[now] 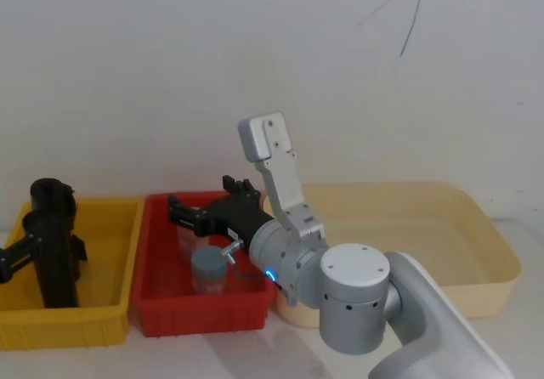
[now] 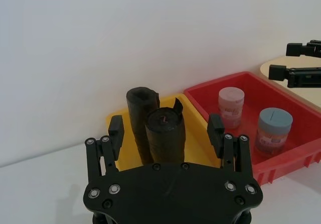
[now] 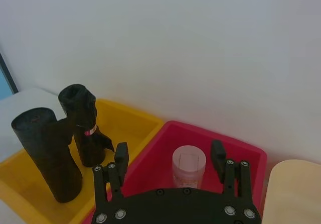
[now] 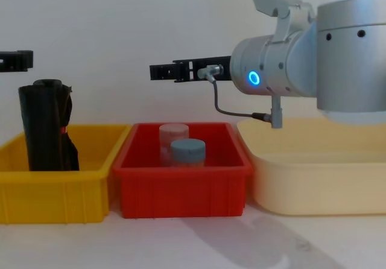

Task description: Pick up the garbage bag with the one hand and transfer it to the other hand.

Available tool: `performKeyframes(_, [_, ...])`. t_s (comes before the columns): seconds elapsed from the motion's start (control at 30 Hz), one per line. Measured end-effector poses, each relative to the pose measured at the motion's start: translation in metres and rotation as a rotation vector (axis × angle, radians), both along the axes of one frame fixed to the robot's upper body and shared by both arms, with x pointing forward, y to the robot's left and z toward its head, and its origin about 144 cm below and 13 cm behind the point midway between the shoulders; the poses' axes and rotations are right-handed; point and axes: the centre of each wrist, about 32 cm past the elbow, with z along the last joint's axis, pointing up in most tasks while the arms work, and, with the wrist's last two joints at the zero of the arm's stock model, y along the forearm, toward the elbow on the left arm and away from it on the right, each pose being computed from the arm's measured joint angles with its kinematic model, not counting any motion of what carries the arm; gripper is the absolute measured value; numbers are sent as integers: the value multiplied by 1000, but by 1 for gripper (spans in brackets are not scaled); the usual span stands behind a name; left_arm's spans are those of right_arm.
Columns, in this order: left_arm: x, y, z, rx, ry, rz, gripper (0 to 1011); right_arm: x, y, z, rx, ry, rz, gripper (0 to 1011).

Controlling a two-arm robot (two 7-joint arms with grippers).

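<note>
**Lining Up on the Garbage Bag**

Hovering the left tool (image 2: pixel 166 122) near the yellow bin (image 4: pixel 60 190), fingers spread apart and gripping nothing. Facing the garbage bag (image 2: pixel 164 138), standing upright in that bin and framed between the spread fingers. Waiting with the right tool (image 4: pixel 175 71) above the red bin (image 4: pixel 181 190), fingers likewise apart and empty.

Judging this as the reach before the grasp. Doing it well probably meaning: advancing squarely, centring the plain roll between the fingers, closing on its upper half, leaving length free for the handover. Steering clear of the second roll (image 3: pixel 83 118), the red-banded one just beside it, perhaps touching it; not telling from these angles.

Losing the bag's foot behind the bin wall in the chest view. Guessing, not reading, the gap between left tool and bag. Cutting off most of the left tool at the chest view's edge.
</note>
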Motion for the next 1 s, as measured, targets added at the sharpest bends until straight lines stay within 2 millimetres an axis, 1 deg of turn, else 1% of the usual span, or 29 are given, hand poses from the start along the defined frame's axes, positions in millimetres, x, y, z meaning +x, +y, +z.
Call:
performKeyframes(0.2, [7,5,0,-4,6,-9,1002,1,1,1,-14,8,5,1001])
performKeyframes(0.47, [23,11,-6,-32,15,-34,1002,3,0,2,-35,29,15,1001])
performKeyframes(1.0, [49,18,-32,-124,49,-58,1002,5,-10,3,-57,66,31,1001])
